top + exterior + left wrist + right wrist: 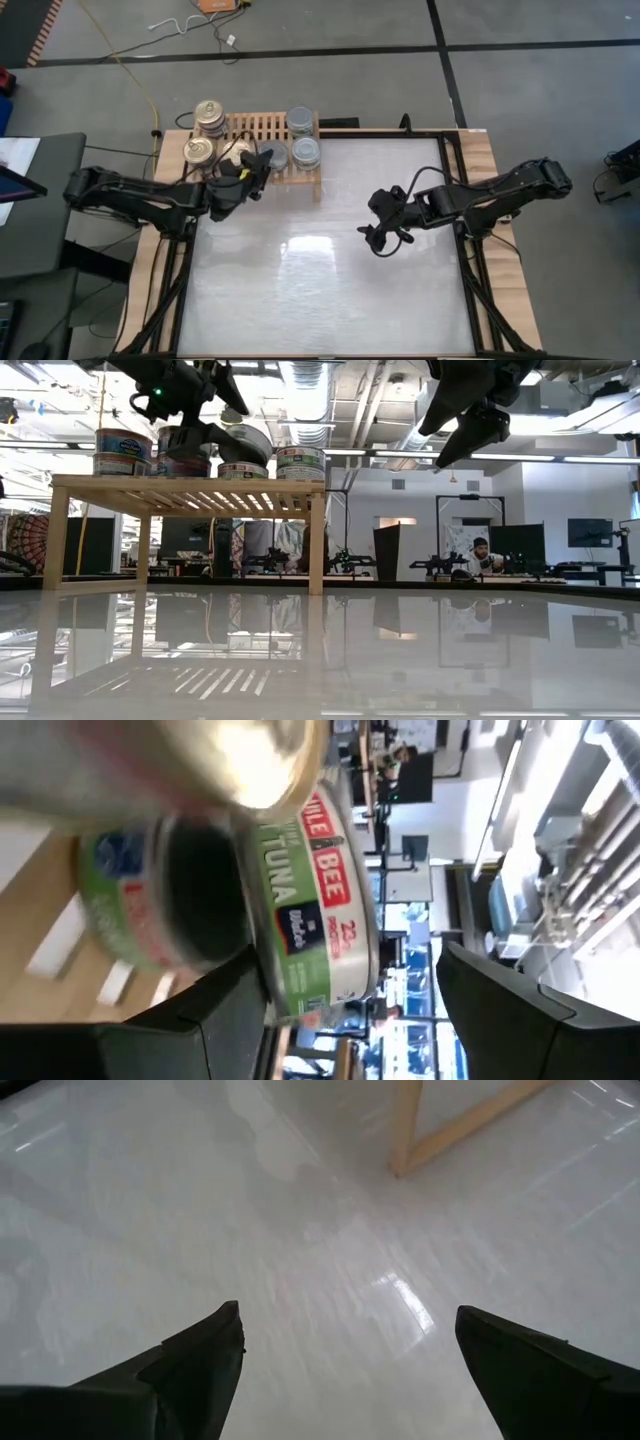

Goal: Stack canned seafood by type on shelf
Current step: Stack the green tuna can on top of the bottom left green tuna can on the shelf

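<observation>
A large workshop room with ceiling ducts lies beyond the glossy white tabletop (320,270). The low light-wood slatted shelf (262,128) at its far left carries short round metal tins (303,122) — gold-topped left, silver right. Left gripper (256,165) hovers there, whether gripping a tin unclear; right gripper (385,238) spread wide, empty.

Light-wood shelf (262,126) at the white table's (330,280) back-left corner carries gold-topped cans (210,113) and silver-grey-topped cans (301,121); one green-and-red tuna label (315,900)
</observation>
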Tool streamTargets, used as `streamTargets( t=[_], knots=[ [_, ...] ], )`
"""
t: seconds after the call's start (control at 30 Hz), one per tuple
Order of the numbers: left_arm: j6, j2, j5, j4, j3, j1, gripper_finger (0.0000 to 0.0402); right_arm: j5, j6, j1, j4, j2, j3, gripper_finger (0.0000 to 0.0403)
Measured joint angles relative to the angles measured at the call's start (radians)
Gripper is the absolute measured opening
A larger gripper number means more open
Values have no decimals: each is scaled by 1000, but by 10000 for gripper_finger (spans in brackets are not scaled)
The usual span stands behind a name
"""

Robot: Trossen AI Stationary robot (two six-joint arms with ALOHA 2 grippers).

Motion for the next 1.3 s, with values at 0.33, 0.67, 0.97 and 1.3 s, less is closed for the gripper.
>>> streamTargets(
  t=[0.33, 0.67, 0.97, 1.3],
  knots=[
    [-31, -7, 72, -51, 0, 4, 274, 0, 12, 6, -1, 0, 0, 384],
    [-99, -23, 103, -126, 0, -18, 274, 0, 17, 15, 4, 0, 0, 384],
    [-81, -61, 122, -66, 0, -11, 274, 0, 16, 20, 18, 2, 0, 384],
    [-90, -88, 153, -169, 2, 18, 274, 1, 10, 20, 37, 2, 0, 384]
  ],
)
